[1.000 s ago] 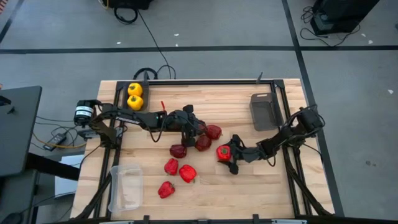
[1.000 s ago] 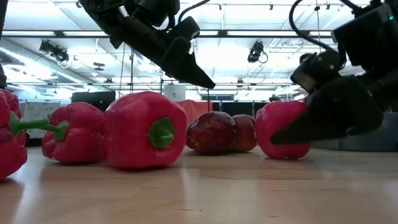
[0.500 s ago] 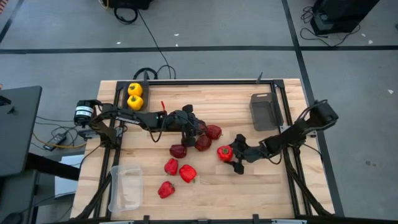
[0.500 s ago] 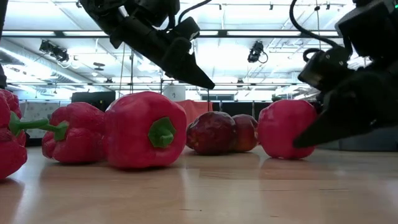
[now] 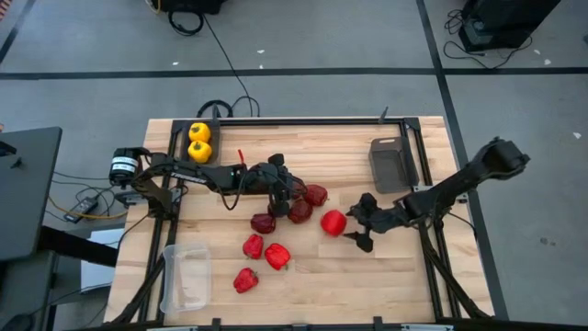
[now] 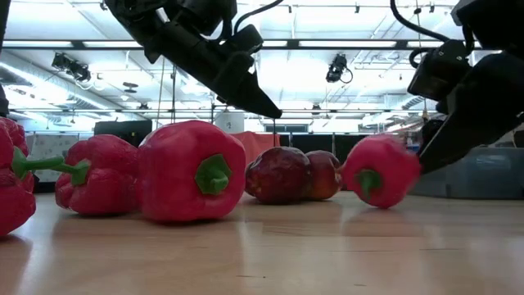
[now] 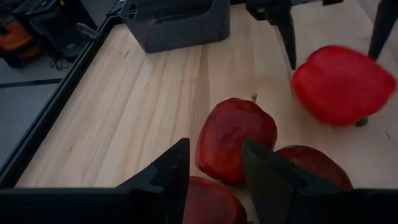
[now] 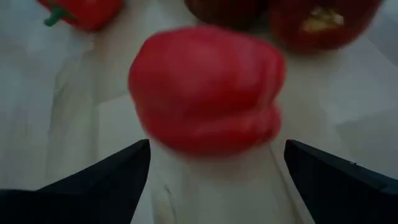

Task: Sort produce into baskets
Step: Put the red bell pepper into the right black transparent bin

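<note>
I see my right gripper [image 5: 361,228] spread wide beside a loose red pepper [image 5: 333,222]; my left gripper [image 5: 285,191] hangs part-open over the maroon fruits [image 5: 307,203], gripping nothing

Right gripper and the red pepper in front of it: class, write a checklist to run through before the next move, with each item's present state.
1. Right gripper open: ok.
2. Red pepper between its fingers: not ok, it lies just ahead, free on the table.
3. Pepper at rest: cannot tell, it looks blurred.
4. Grey basket near the right arm empty: ok.
5. Left gripper clear of that pepper: ok, it hangs over the maroon fruits.
</note>
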